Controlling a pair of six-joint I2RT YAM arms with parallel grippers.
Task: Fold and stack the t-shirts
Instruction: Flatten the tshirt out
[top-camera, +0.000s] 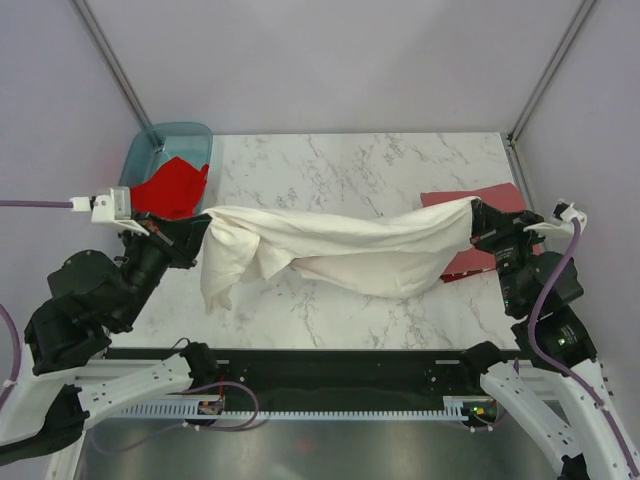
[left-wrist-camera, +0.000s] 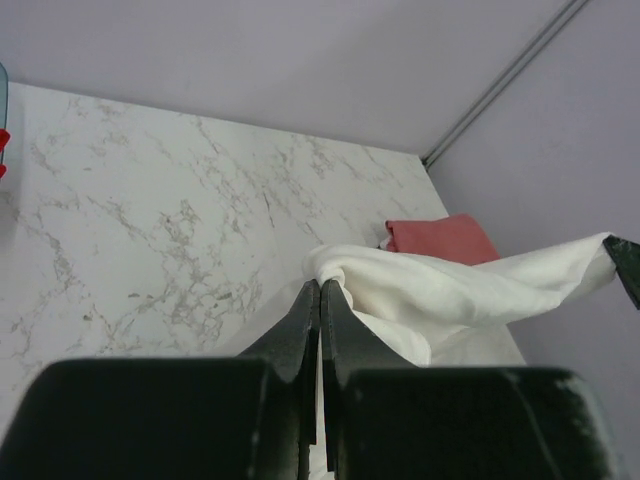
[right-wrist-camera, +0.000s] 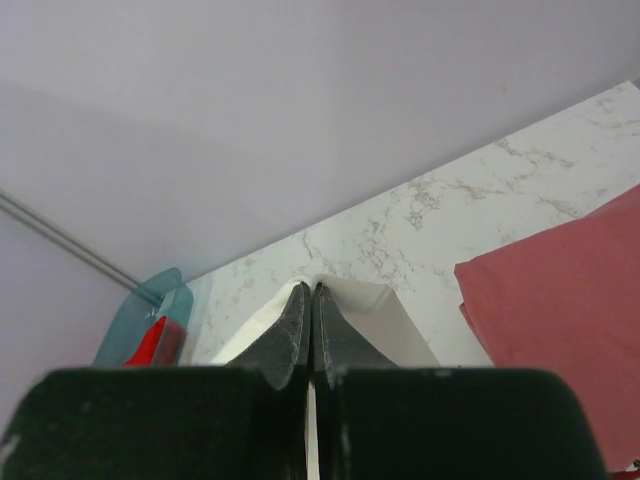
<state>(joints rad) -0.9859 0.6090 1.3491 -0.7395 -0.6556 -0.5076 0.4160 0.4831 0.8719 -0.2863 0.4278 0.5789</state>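
Over the table, the white t-shirt hangs stretched between the left gripper and the right gripper, each with its jaws clamped on one end. At the right edge lies the brick-red t-shirt; the bright red t-shirt is in the tub at the far left corner.

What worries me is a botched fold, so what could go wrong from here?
The white shirt hangs bunched between the left gripper and right gripper; laid down so, it may crease. Each grips only a small edge, which could slip. Its right end is above the brick-red shirt and could drag it askew.
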